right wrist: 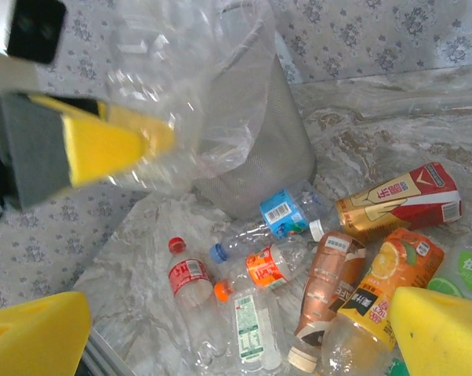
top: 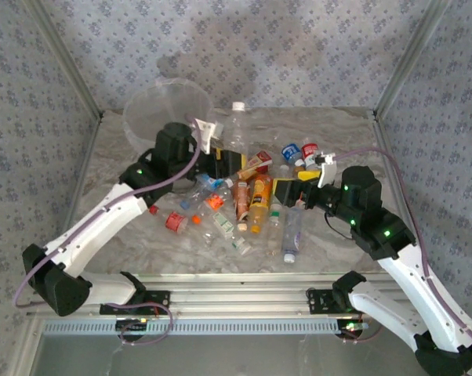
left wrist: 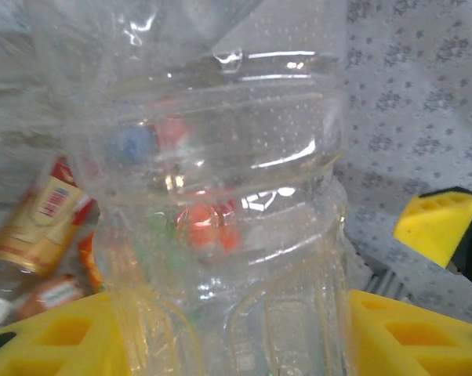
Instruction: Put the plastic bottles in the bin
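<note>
My left gripper (left wrist: 228, 337) is shut on a large clear plastic bottle (left wrist: 220, 157), which stands between its yellow fingers (left wrist: 52, 337). From above, that bottle (top: 235, 129) has a white cap and is held up just right of the bin (top: 154, 117), a round translucent bucket with a clear liner. My right gripper (right wrist: 236, 345) is open above the pile, nothing between its yellow pads (right wrist: 436, 329). Below it lie a red-label bottle (right wrist: 190, 282), a blue-label bottle (right wrist: 287, 213), an orange-label bottle (right wrist: 269, 266), a brown bottle (right wrist: 326, 286) and an orange juice bottle (right wrist: 385, 286).
Several more bottles (top: 252, 200) lie mid-table between the arms, and two small ones (top: 300, 151) sit at the back right. A red-and-gold carton (right wrist: 401, 202) lies in the pile. Patterned walls and metal posts close in the table.
</note>
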{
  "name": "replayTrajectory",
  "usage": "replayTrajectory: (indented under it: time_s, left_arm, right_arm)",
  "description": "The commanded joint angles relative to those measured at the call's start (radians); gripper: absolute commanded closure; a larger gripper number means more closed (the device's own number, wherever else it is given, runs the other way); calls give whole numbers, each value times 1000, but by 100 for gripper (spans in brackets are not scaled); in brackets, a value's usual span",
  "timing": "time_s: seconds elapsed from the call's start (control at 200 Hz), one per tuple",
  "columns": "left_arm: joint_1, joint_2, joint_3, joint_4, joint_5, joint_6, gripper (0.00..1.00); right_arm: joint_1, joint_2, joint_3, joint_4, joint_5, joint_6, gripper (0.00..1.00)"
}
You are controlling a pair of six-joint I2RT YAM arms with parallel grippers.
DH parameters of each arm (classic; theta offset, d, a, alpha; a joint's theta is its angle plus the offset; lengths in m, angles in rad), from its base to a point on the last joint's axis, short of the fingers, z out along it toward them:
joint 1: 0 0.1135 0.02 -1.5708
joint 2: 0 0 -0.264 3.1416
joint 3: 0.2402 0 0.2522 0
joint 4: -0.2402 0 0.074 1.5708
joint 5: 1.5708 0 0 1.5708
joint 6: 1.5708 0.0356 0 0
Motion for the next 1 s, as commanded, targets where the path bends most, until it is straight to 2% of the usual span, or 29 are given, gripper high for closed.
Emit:
replayTrajectory:
  time_s: [0.0,0.215,0.33,0.69,0.994]
  left_arm:
    - [53,-6,114,-209,-53,144,52]
    - [166,99,358,-458,-155,288,51]
    - [213,171,464,-551,-174,345,51]
    - [343,339,671,-690,-258,461,51]
    - [433,500,806,-799,-224,567,51]
  right_arm:
    - [-4,-4,36,-25,-21,-35,0]
    - [-4,6,56,-68,8,-49,0]
    - [-4,6,64,-82,13,-58,0]
    - [-3,8,66,-119,27,-58,0]
    - [-2,4,48,-114,24,-55,0]
